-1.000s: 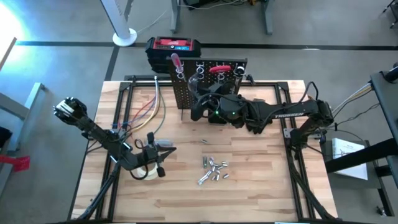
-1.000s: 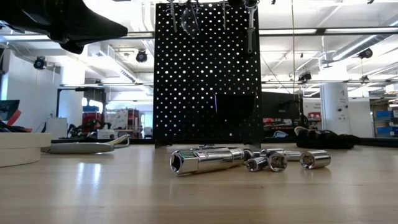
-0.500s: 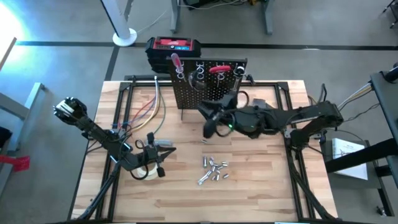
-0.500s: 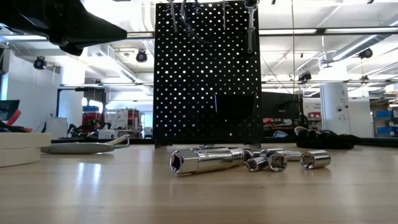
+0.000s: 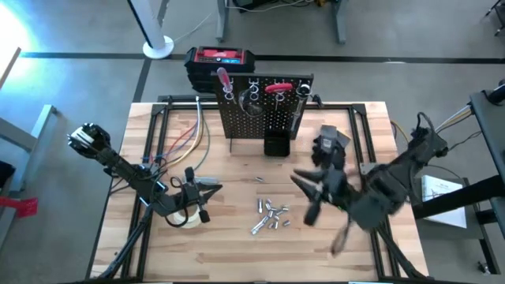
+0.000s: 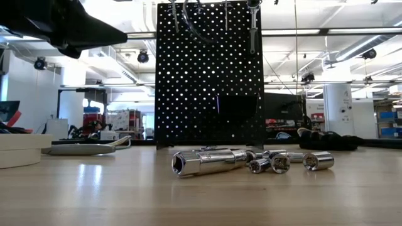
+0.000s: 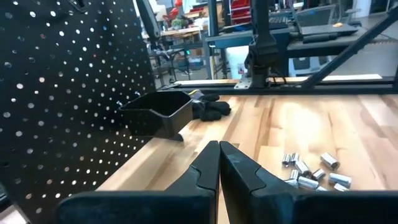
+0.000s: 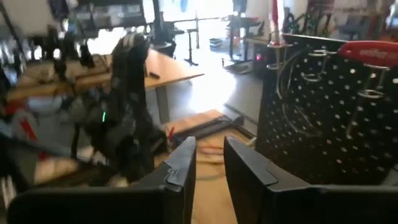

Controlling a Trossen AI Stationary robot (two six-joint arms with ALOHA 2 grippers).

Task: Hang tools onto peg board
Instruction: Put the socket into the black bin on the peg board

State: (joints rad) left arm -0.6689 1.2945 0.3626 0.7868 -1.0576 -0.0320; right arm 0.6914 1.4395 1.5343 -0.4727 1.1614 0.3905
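- The right gripper point(image 5: 306, 197) hangs above the table point(image 5: 229, 244), just right of the loose sockets point(image 5: 271, 216) and well apart from the peg board point(image 5: 264, 110); its fingers point(image 8: 180, 165) stand a little apart with nothing between them.
- The left gripper point(image 5: 207, 186) is closed and empty, over the tape roll point(image 5: 185, 217) at the table's left, pointing toward the sockets.
- On the board: two red-handled tools point(image 5: 223, 77), some grey metal ones, one black bin point(image 5: 274, 146).
- About ten sockets lie in one heap; one small bit point(image 5: 257, 179) lies apart, nearer the board.
- The right arm point(image 5: 394, 177) reaches in from the right edge, blurred.
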